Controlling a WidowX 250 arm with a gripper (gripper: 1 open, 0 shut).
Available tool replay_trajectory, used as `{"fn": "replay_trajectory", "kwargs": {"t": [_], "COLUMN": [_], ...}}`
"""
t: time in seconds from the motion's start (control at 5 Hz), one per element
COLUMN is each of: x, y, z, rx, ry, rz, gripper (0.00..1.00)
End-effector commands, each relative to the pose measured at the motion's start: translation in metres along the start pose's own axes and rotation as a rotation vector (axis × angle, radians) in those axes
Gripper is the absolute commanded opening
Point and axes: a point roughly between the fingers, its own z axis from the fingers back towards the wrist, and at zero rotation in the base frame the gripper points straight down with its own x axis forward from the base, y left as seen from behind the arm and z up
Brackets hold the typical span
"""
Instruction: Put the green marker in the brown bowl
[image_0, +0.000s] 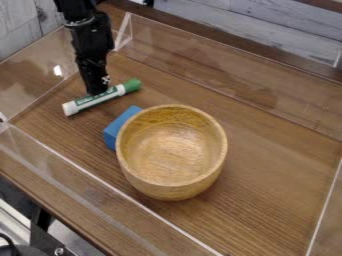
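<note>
Camera, hand (91, 93) clamped on one green marker (115, 94), one brown bowl (168, 184), one blue block (118, 124)

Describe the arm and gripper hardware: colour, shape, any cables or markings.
The arm is all black, a slim column of blocky segments. The gripper is black and narrow too. Markings and cables are too small to tell.
</note>
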Motion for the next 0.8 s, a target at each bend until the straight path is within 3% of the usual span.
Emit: {"fn": "replay_trajectory", "kwargs": {"t": [0.0, 0.2, 0.4, 0.6], "x": [0.0003, -0.0002, -0.0006, -0.0008], "y": [0.0047, 0.0049, 0.0051, 0.0047], "z": [0.0134, 0.0126, 0.0115, 0.0131], "rx": [0.035, 0.030, 0.026, 0.022], "ry": [-0.035, -0.041, -0.047, -0.054], "rz": [0.009, 0.015, 0.019, 0.025], "gripper": [0.00, 0.00, 1.00, 0.00]}}
